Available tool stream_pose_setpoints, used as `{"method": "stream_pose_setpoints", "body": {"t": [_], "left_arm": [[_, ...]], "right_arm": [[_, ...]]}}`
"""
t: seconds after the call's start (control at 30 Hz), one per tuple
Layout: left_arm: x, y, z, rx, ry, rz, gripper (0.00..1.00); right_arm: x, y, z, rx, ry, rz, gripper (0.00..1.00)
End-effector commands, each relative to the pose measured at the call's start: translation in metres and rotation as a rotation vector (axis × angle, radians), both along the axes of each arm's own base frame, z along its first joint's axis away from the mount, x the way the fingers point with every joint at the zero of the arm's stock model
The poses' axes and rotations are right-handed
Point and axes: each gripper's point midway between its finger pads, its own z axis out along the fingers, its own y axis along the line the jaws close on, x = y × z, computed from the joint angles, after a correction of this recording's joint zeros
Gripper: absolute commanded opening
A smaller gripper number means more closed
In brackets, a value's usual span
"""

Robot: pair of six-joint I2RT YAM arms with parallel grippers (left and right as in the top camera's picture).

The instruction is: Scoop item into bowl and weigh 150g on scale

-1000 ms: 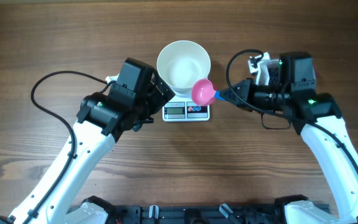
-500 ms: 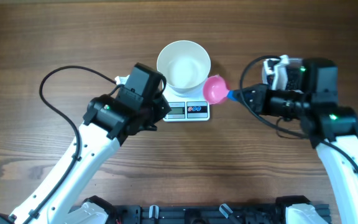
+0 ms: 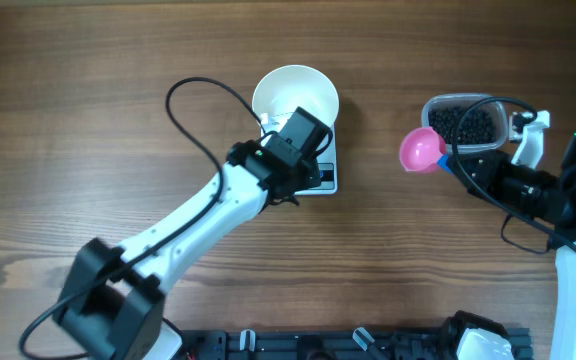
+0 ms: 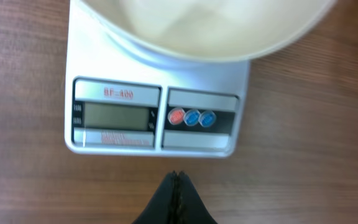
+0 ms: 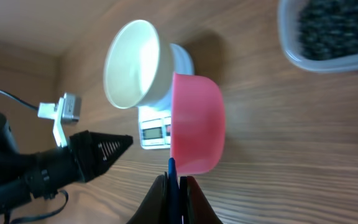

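The left arm (image 3: 183,225) reaches from the near left corner across the wooden table (image 3: 88,80) toward the middle. Its left gripper (image 4: 176,185) is clenched: the 2 dark fingertips press together with nothing between them. In the wrist view they sit just off the near edge of the scale (image 4: 157,140); whether they touch anything cannot be told.

The scale is flat and white. On its front strip the grey display (image 4: 117,116) lies to the left, and 3 small buttons (image 4: 191,117), 1 red and 2 blue, lie to the right. The reading is too blurred to make out. The bowl (image 3: 295,98) stands upright on the far part of the scale, its inside plain white.

Right of the scale and apart from it, a pink scoop (image 3: 420,150) hangs above the table with its hollow facing up. The right gripper (image 5: 174,182) grasps the scoop by its thin blue handle (image 5: 172,169), which is pinched between the 2 fingers.

Just beyond the scoop, to the far right, sits a clear tub (image 3: 436,104) holding the black beads (image 3: 465,122) in a dark grainy heap. From overhead the scoop's rim lies just beside the tub's near left corner.
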Motion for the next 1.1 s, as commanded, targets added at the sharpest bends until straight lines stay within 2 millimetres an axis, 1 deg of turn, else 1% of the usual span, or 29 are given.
{"method": "stream_pose_setpoints", "body": {"t": [0.0, 0.1, 0.2, 0.3, 0.43, 0.6, 1.07], "left_arm": [[0.016, -0.002, -0.02, 0.078, -0.048, -0.063, 0.04], [0.024, -0.008, -0.035, 0.094, -0.058, -0.104, 0.04], [0.026, -0.01, -0.05, 0.117, -0.046, -0.133, 0.04], [0.026, -0.011, -0.059, 0.134, -0.038, -0.158, 0.04], [0.028, -0.016, -0.062, 0.135, -0.054, -0.189, 0.04], [0.023, -0.024, -0.071, 0.141, -0.044, -0.21, 0.04], [0.022, -0.022, -0.073, 0.149, -0.038, -0.202, 0.04]], "right_arm": [[-0.002, -0.012, 0.002, -0.091, -0.018, -0.01, 0.04], [-0.005, -0.01, 0.0, -0.084, 0.002, -0.01, 0.04], [-0.009, -0.009, -0.002, -0.077, 0.021, -0.009, 0.05], [-0.009, -0.009, -0.003, -0.075, 0.025, -0.01, 0.04], [-0.01, -0.009, -0.003, -0.073, 0.029, -0.011, 0.04], [-0.01, -0.009, -0.003, -0.073, 0.031, -0.011, 0.04], [-0.01, -0.008, -0.003, -0.071, 0.033, -0.011, 0.04]]}}
